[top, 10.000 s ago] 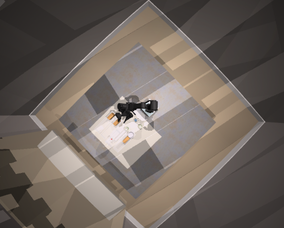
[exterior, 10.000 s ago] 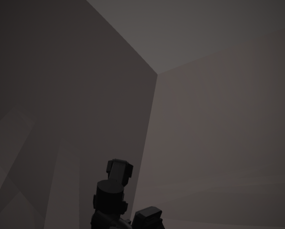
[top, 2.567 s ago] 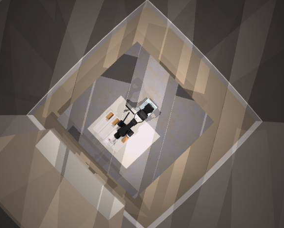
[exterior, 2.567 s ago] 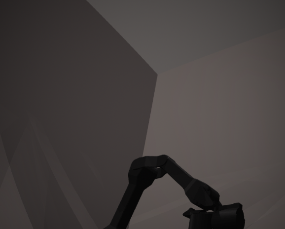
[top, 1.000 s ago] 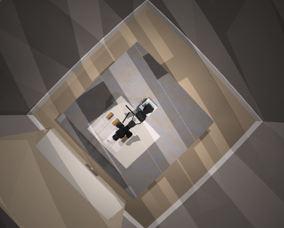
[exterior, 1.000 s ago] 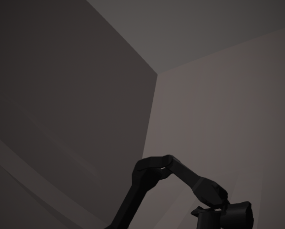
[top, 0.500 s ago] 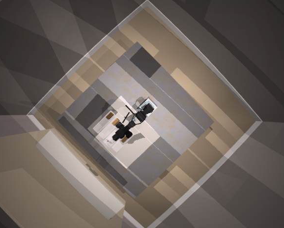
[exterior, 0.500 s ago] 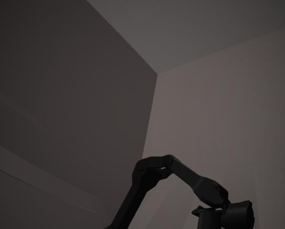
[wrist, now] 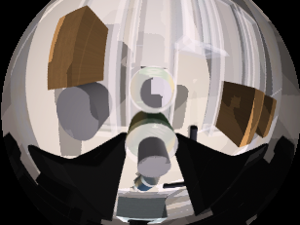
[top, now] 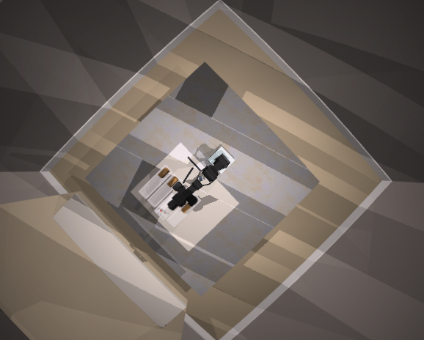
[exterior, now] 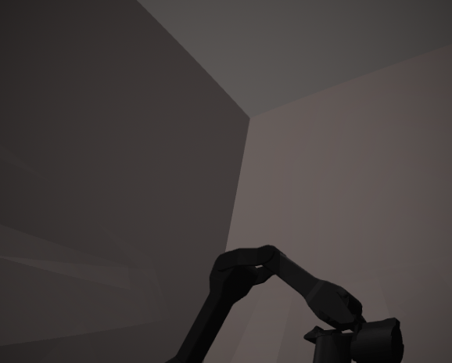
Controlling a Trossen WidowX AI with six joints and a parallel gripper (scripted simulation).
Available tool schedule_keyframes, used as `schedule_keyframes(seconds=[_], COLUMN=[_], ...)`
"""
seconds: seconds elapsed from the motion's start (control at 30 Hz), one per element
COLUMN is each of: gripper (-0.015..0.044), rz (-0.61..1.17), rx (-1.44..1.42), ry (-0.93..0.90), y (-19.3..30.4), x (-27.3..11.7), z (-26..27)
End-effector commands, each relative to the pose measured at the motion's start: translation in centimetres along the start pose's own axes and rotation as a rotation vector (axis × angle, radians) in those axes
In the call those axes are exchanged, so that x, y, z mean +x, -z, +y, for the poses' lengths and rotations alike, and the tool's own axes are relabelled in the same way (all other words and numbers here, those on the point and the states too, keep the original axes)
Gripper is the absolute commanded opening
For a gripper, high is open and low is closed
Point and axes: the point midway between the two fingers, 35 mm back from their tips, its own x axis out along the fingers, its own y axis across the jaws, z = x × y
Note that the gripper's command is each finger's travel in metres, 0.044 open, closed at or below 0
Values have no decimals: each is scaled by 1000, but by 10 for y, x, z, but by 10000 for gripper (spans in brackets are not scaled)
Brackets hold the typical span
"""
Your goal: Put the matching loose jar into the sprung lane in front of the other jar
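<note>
Between the dark fingers at the bottom of the wrist view, the gripper (wrist: pixel 150 178) is clamped on a pale jar (wrist: pixel 150 139) with a grey lid, seen end-on just ahead of the camera. Directly beyond it, in line, sits a second pale jar (wrist: pixel 153 91) with a round light rim and a darker centre; the two look close, but whether they touch cannot be told from this angle. White lane walls (wrist: pixel 132 46) run away from the camera on either side of that farther jar. To the left a brown wooden block (wrist: pixel 78 49) stands tilted in the fisheye picture, with a grey cylinder (wrist: pixel 83 110) just below it. To the right a second brown block (wrist: pixel 241 116) stands at the edge of the view.

From above, the black arm (top: pixel 191 188) reaches from its base (top: pixel 220 160) across a pale mat (top: pixel 205 216) toward a white rack of lanes (top: pixel 155 185). Three small brown blocks show there, one at (top: pixel 163 173), one at (top: pixel 172 181) and one at (top: pixel 185 208). The gripper's body hides the held jar in this view.

The exterior view shows only the arm's elbow (exterior: pixel 254 266) and wrist, dark against dim walls.
</note>
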Motion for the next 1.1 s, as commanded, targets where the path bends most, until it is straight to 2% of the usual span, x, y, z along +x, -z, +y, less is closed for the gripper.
schedule_keyframes(seconds=[0.0, 1.07], gripper=[0, 0], rz=[-35, -35], rx=[3, 3], ry=[4, 4], y=[-10, -14], x=[-4, -4], z=[-1, -1])
